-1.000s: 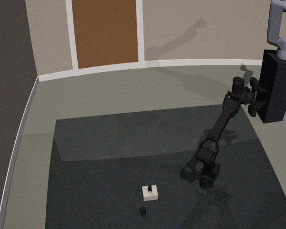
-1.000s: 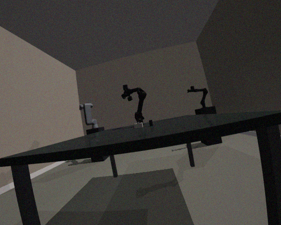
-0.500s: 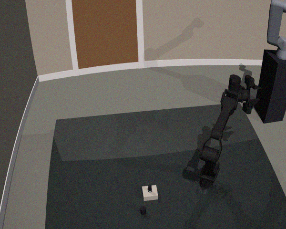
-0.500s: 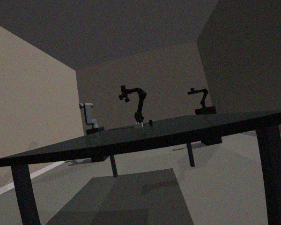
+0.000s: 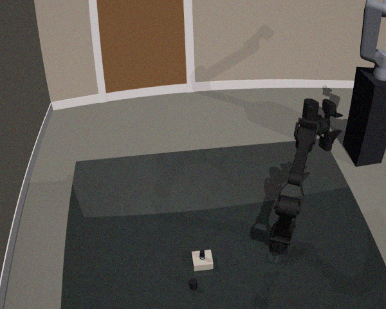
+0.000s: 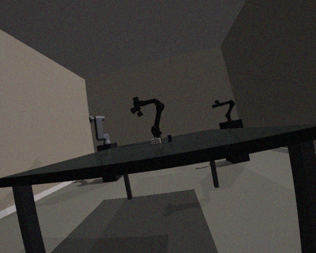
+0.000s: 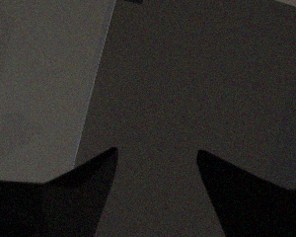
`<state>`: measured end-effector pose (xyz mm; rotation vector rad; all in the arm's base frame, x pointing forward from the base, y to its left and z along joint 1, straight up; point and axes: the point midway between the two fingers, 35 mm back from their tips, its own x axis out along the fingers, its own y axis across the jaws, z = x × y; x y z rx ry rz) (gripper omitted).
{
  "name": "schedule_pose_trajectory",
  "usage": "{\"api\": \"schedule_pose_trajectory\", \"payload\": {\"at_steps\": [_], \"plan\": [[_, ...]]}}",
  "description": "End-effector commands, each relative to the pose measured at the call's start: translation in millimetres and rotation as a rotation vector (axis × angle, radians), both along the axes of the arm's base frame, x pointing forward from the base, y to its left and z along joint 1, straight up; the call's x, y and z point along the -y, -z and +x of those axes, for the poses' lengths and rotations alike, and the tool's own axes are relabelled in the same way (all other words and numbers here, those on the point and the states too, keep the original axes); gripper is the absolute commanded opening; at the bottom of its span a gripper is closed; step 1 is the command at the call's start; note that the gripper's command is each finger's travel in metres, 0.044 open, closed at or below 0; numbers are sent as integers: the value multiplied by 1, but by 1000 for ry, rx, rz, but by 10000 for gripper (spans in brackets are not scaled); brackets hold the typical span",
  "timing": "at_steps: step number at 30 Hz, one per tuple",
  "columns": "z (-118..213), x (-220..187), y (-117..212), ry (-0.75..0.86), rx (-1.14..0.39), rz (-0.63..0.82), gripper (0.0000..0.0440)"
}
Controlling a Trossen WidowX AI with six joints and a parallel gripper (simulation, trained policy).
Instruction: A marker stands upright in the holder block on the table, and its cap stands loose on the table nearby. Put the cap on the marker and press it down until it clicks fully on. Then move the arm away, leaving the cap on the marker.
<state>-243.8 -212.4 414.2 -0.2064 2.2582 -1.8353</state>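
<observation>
The white holder block [image 5: 203,266] [image 6: 155,141] sits on the dark table. The short dark marker [image 5: 202,254] stands upright in it; in the exterior view it cannot be told apart from the arm's base. The small black cap [image 5: 193,284] [image 6: 169,138] stands on the table beside the block, apart from it. My gripper [image 5: 340,123] [image 6: 136,112] [image 7: 158,153] is open with nothing between its fingers. It is raised high, far from the block and the cap. Neither block, marker nor cap shows in the wrist view.
The dark table [image 5: 127,252] [image 6: 196,145] carries my arm's base, to the right of the block in the top view. A grey arm [image 5: 371,33] [image 6: 99,127] stands on a black pedestal [image 5: 366,116] beyond the table. Another dark arm [image 6: 229,110] stands farther off in the exterior view.
</observation>
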Motion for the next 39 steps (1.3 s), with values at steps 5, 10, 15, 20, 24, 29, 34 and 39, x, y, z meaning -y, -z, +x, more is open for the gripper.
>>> {"api": "schedule_pose_trajectory", "payload": {"at_steps": [5, 10, 15, 20, 24, 29, 34, 39], "plan": [[11, 21, 8, -70, 30, 2, 302], [20, 34, 14, -114, 51, 7, 302], [29, 47, 21, -157, 73, 12, 302], [38, 60, 27, -199, 94, 16, 302], [46, 70, 33, -231, 111, 19, 302], [57, 81, 39, -271, 133, 23, 302], [68, 92, 46, -309, 156, 27, 302], [80, 103, 53, -347, 179, 30, 302]]}}
